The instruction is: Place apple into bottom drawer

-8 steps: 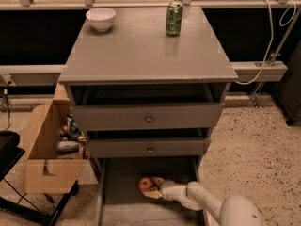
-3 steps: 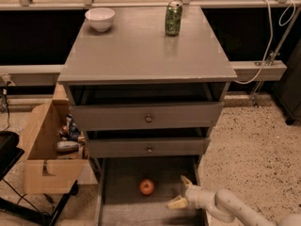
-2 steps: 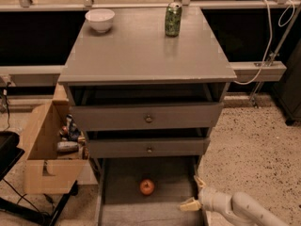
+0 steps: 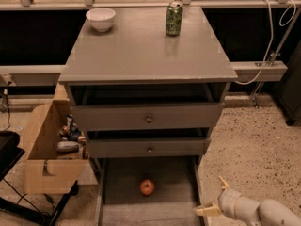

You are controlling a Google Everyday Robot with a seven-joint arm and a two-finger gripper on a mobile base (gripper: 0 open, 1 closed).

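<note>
The apple (image 4: 147, 187) sits alone on the flat floor of the bottom drawer (image 4: 121, 194), which is pulled out, roughly midway between its side rails and apart from both. The gripper (image 4: 210, 196) hangs to the right of it, just beyond the drawer's right rail and above the speckled floor, its two pale fingers (image 4: 222, 183) spread wide and holding nothing. Above the open tray, two grey knobbed drawers (image 4: 149, 118) are each pulled slightly out. On the cabinet top (image 4: 146, 51) stand a white bowl (image 4: 100, 19) and a green can (image 4: 174, 19), well apart. A cardboard box (image 4: 43, 159) with clutter stands left of the cabinet.
</note>
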